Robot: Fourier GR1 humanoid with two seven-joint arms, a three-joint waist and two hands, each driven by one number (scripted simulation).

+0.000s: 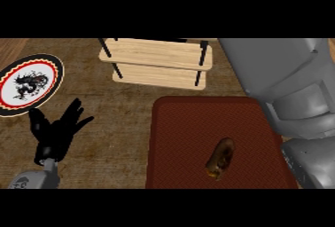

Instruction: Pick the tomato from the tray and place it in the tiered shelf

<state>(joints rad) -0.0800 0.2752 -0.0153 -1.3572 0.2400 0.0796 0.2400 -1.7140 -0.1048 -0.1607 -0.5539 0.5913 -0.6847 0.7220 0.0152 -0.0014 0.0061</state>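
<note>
A dark red tray (196, 133) lies on the wooden counter at centre right. On it, around the middle of its width, rests a single brown oblong item (220, 158); no round red tomato shows. The wooden tiered shelf (157, 60) with black posts stands beyond the tray, at the top centre, and its boards are bare. My left hand (57, 131) is at the lower left, fingers spread and pointing up, holding nothing, well left of the tray. My right forearm (294, 88) fills the right edge as a large grey shape, and its hand is out of sight.
A round plate (27, 84) with a white centre, a black figure and a black rim with a red ring inside it lies at the far left, just beyond my left hand. Bare counter runs between the plate, the shelf and the tray.
</note>
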